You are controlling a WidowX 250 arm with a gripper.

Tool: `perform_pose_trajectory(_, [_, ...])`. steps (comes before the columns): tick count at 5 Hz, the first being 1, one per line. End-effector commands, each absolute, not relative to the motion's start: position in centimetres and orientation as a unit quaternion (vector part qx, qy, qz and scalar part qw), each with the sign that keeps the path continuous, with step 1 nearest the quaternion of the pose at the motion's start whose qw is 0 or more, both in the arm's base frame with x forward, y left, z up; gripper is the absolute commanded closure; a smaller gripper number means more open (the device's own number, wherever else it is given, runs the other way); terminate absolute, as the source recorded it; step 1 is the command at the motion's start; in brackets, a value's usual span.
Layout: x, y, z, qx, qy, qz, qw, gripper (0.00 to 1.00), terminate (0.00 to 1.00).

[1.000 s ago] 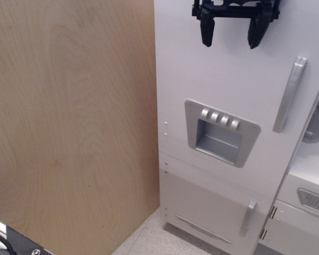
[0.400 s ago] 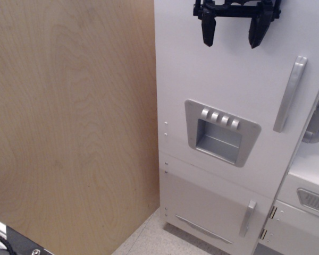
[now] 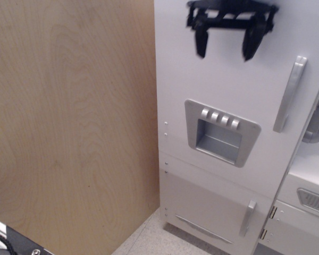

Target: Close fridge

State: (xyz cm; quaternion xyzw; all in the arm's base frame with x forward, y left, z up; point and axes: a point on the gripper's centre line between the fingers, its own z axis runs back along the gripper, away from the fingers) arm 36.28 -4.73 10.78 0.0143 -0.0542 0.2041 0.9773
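Note:
The tall white fridge [image 3: 228, 90] fills the right half of the view. Its large door lies flush with the fridge front, with no gap showing. The door carries a grey vertical handle [image 3: 290, 94] on its right side and a grey recessed dispenser panel [image 3: 220, 132] with a row of buttons. My black gripper [image 3: 226, 48] hangs in front of the door's upper part, above the panel and left of the handle. Its two fingers point down, spread apart, holding nothing. The gripper is slightly blurred.
A light plywood wall [image 3: 69, 127] stands on the left, next to the fridge. Below the big door is a smaller white door with a short grey handle [image 3: 247, 218]. A white unit with a grey vent [image 3: 312, 201] adjoins at lower right. Speckled floor [image 3: 149, 241] shows at the bottom.
My gripper has shifted a little to the left and down across the door front and now shows motion blur. The fridge door has not visibly moved.

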Motion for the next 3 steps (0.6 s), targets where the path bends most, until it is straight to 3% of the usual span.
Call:
perform_pose_trajectory(1, [30.68,-4.71,14.12,0.003,-0.085,0.164,0.983,0.00,0.00])
perform_pose_trajectory(2, [30.68,-4.71,14.12,0.003,-0.085,0.164,0.983,0.00,0.00])
perform_pose_trajectory(3, [30.68,-4.71,14.12,0.003,-0.085,0.164,0.983,0.00,1.00])
